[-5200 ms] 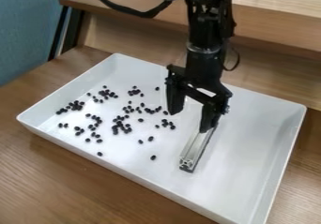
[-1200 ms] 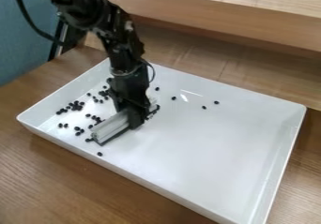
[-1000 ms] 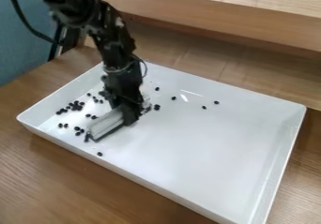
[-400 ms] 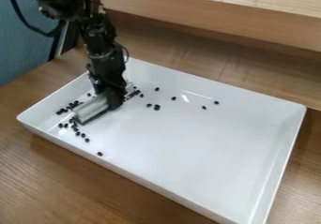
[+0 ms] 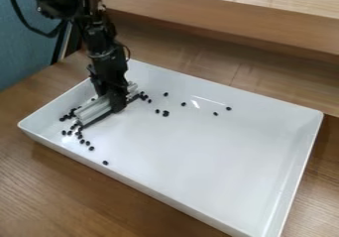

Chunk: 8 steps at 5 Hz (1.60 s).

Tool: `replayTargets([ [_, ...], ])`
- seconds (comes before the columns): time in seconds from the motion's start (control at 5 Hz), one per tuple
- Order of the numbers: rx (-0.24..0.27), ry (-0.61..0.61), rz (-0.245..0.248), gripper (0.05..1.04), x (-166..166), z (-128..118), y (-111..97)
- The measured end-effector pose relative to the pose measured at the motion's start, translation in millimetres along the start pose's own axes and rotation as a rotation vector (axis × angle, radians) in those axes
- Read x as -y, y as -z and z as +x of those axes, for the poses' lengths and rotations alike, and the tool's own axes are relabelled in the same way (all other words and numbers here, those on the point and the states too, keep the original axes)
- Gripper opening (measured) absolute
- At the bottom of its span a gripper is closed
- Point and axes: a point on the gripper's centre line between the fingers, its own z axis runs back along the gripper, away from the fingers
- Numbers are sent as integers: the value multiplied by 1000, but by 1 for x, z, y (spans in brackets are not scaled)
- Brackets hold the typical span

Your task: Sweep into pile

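Observation:
Low over the left part of the white tray (image 5: 198, 151), the gripper (image 5: 118, 101) is shut on a metal bar (image 5: 94, 110). The bar lies slanted on the tray floor, its near end toward the lower left. Black beans (image 5: 66, 117) sit by that end and on its left side. Others trail from the near end toward the front wall, with one bean (image 5: 105, 162) close to that wall. More beans (image 5: 143, 97) lie by the bar's far end, and several are scattered toward the back. The gripper and bar hide part of the tray floor behind them.
The tray's walls rise around the work, with the left corner (image 5: 25, 124) close to the bar. A wooden ledge (image 5: 232, 20) runs behind the tray. Brown table surface (image 5: 86, 196) extends in front, and a blue panel (image 5: 25, 47) stands at the upper left.
The gripper has carried the bar from the tray's middle to the left, pushing beans along. Several beans now lie behind it on the right. Since the latest earlier frame it has shifted only slightly left.

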Motion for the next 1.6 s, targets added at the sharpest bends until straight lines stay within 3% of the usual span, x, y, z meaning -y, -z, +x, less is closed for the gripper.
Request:
replayTargets([
  [0.4,-2,3,-59,977,20,3,-4],
  [0.6,-15,-9,-79,995,25,2,-9],
  [0.8,-68,-42,-73,999,22,0,-18],
  [1.0,-60,-55,-73,999,19,5,-40],
  [1.2,8,-99,-86,999,6,3,-68],
  [1.4,31,-104,-132,999,7,1,-73],
  [1.6,6,-42,-151,999,31,12,-72],
])
